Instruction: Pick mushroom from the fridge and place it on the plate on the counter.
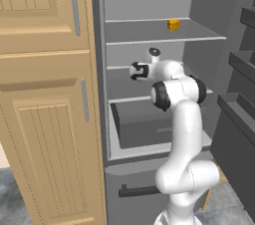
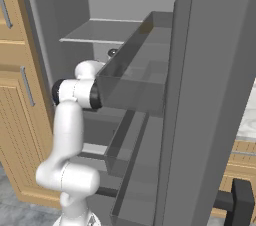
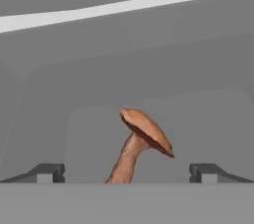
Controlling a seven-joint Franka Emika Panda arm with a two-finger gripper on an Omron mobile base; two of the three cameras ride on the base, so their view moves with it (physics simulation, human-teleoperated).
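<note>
In the hand view, the mushroom [image 3: 141, 141], brown with a tilted cap and a paler stem, stands on a grey shelf inside the fridge [image 1: 149, 0]. My gripper [image 3: 128, 173] is open, and the mushroom sits between its two dark fingertips [image 3: 47, 172] without touching either. From the base views, the white arm [image 1: 179, 94] reaches into the fridge at the middle shelf, and its own links hide the hand. The plate is out of view. A strip of the marble counter [image 2: 248, 120] shows past the fridge door.
A small yellow-orange block [image 1: 173, 25] sits on the upper shelf. A dark grey drawer [image 1: 144, 124] lies below the arm. The open fridge door [image 2: 210, 95] with its bins stands close on the right. Tan wooden cabinets [image 1: 45, 94] flank the left.
</note>
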